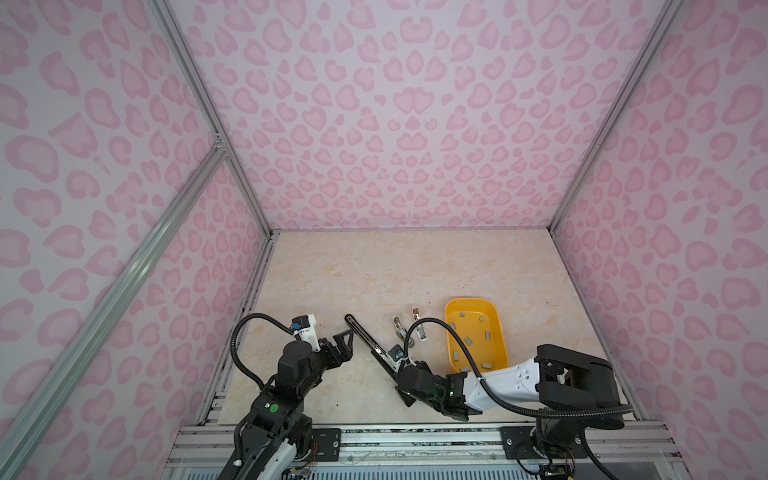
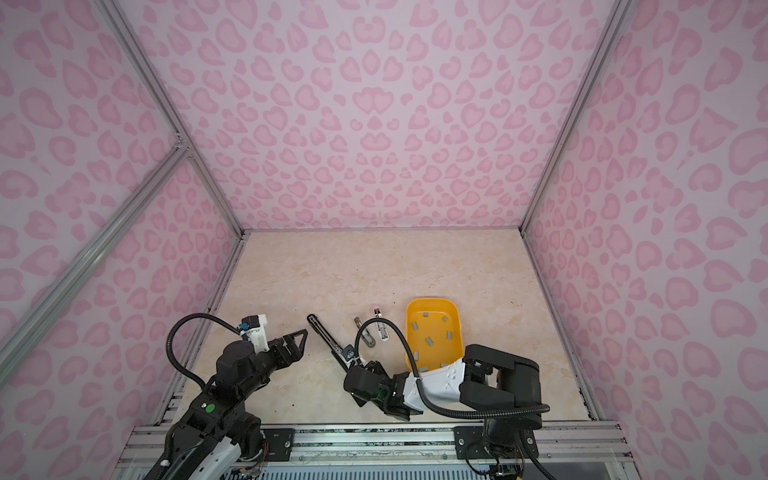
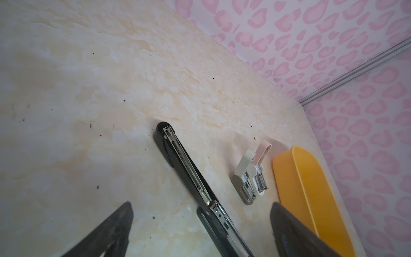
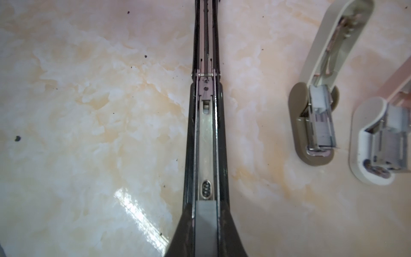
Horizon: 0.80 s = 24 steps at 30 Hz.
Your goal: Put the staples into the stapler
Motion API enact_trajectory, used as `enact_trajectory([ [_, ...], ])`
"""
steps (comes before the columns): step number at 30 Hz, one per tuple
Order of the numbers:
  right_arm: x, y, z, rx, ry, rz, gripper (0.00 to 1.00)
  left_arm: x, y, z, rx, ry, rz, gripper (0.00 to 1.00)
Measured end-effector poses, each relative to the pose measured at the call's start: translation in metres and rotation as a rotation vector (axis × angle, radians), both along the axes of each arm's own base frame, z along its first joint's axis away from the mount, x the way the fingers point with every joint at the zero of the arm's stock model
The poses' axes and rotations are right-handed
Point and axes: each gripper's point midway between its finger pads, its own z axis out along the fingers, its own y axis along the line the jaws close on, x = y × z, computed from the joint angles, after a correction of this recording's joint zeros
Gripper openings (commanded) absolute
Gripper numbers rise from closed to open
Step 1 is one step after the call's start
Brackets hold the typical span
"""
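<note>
Enclosure of three walls: back wall (image 1: 407, 124), left wall (image 1: 62, 166) and right wall (image 1: 685, 166), all papered pale lilac with pink heart-shaped leopard blotches. Frame: silver aluminium left corner post (image 1: 212, 112) and right corner post (image 1: 609, 120), both slanting in both top views; a diagonal brace (image 1: 124, 274) crosses the left wall and meets the left corner post. Work surface: tabletop (image 1: 395, 270), glossy cream marble pattern with tan veining and scattered dark specks. Front edge: slotted aluminium rails (image 1: 415, 434) running across the width. Lighting: soft and even, no hard shadows on the walls; one bright streaked reflection (image 4: 138, 207) on the tabletop in the right wrist view.
</note>
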Motion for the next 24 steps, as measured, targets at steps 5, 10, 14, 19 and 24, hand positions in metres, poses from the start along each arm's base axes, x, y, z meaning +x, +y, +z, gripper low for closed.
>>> enact_trajectory([
  [5, -0.001, 0.003, 0.001, 0.023, 0.016, -0.012, 0.00, -0.002, 0.001, -0.010, -0.043, 0.038, 0.029, 0.97],
  [10, -0.001, 0.005, 0.004, 0.043, 0.043, -0.044, 0.00, -0.001, 0.004, -0.023, -0.101, 0.117, 0.093, 0.97],
  [14, 0.000, 0.008, 0.008, 0.062, 0.068, -0.077, 0.00, -0.001, 0.004, -0.035, -0.130, 0.183, 0.127, 0.97],
  [19, 0.001, 0.008, 0.007, 0.083, 0.101, -0.108, 0.00, -0.002, 0.003, -0.049, -0.148, 0.242, 0.151, 0.97],
  [24, -0.001, 0.019, 0.009, 0.114, 0.140, -0.109, 0.00, 0.002, -0.008, -0.059, -0.166, 0.287, 0.133, 0.97],
])
